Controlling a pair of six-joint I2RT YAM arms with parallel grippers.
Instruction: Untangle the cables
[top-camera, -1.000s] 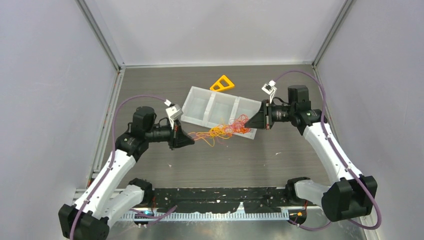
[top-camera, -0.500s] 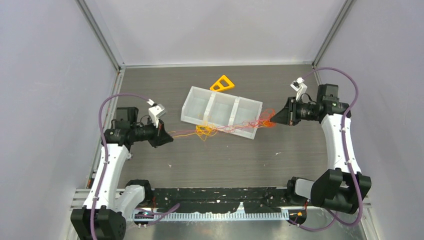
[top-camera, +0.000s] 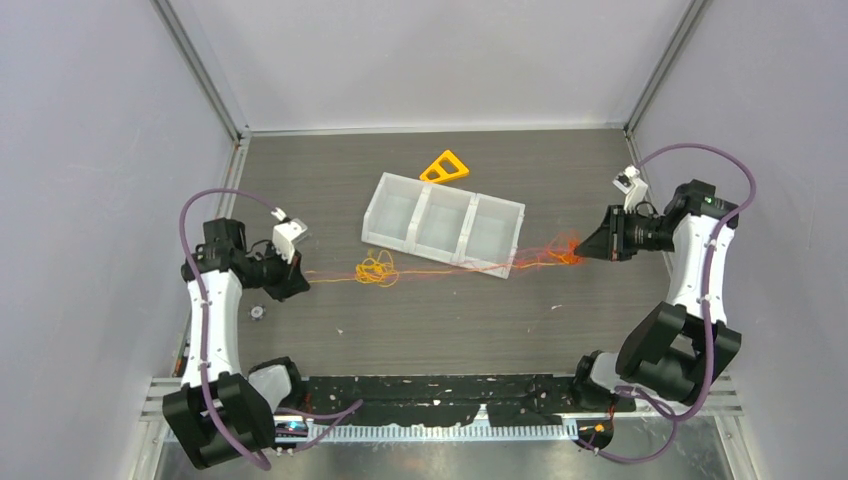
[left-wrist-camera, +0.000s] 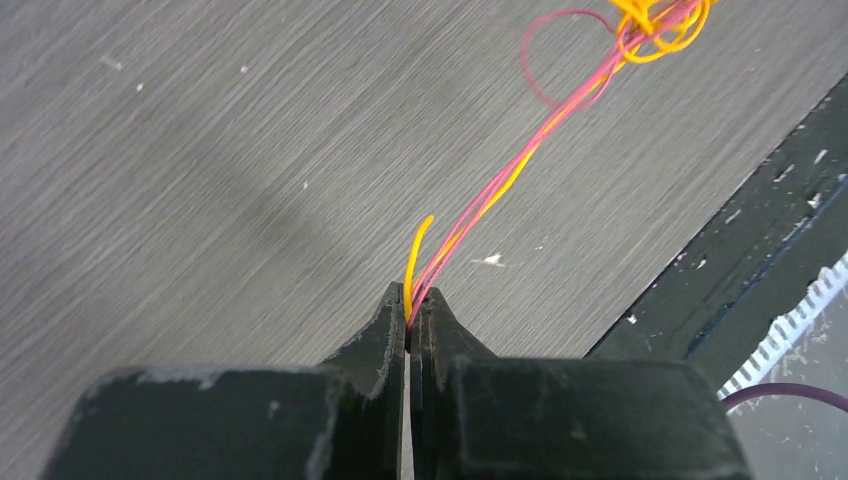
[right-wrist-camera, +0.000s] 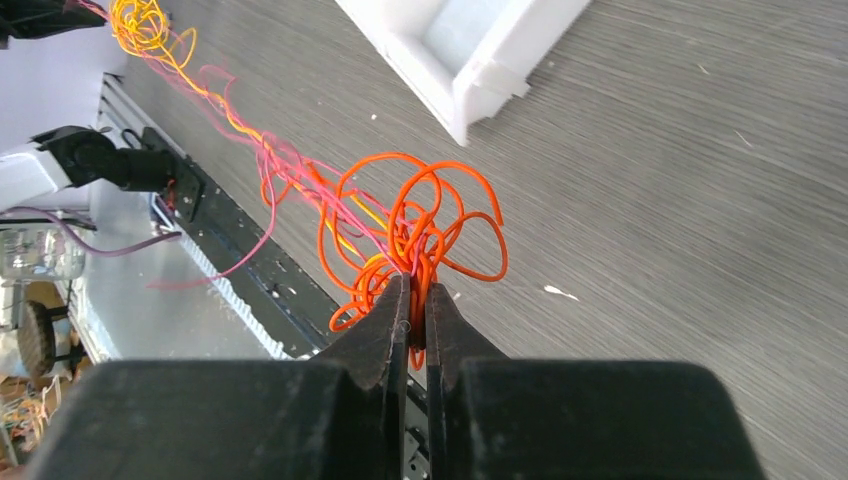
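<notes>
A bundle of thin cables is stretched taut across the table between my two grippers. A yellow knot (top-camera: 377, 268) hangs on it left of centre and shows far off in the right wrist view (right-wrist-camera: 140, 22). An orange knot (top-camera: 567, 249) sits at the right end. My left gripper (top-camera: 300, 278) is shut on yellow and pink strands (left-wrist-camera: 470, 205) at its tips (left-wrist-camera: 409, 310). My right gripper (top-camera: 586, 248) is shut on the orange loops (right-wrist-camera: 420, 225) at its tips (right-wrist-camera: 416, 300), with pink and yellow strands running off to the left.
A white three-compartment tray (top-camera: 442, 222) stands just behind the stretched cables; its corner shows in the right wrist view (right-wrist-camera: 470, 70). A yellow triangle (top-camera: 445, 167) lies behind the tray. A small dark round part (top-camera: 257, 312) lies near the left arm. A black strip (top-camera: 440, 392) borders the near edge.
Both grippers have pulled apart, left going left and right going right. The tangle has stretched into a taut line, the yellow knot shifted left and the orange knot right, off the tray front.
</notes>
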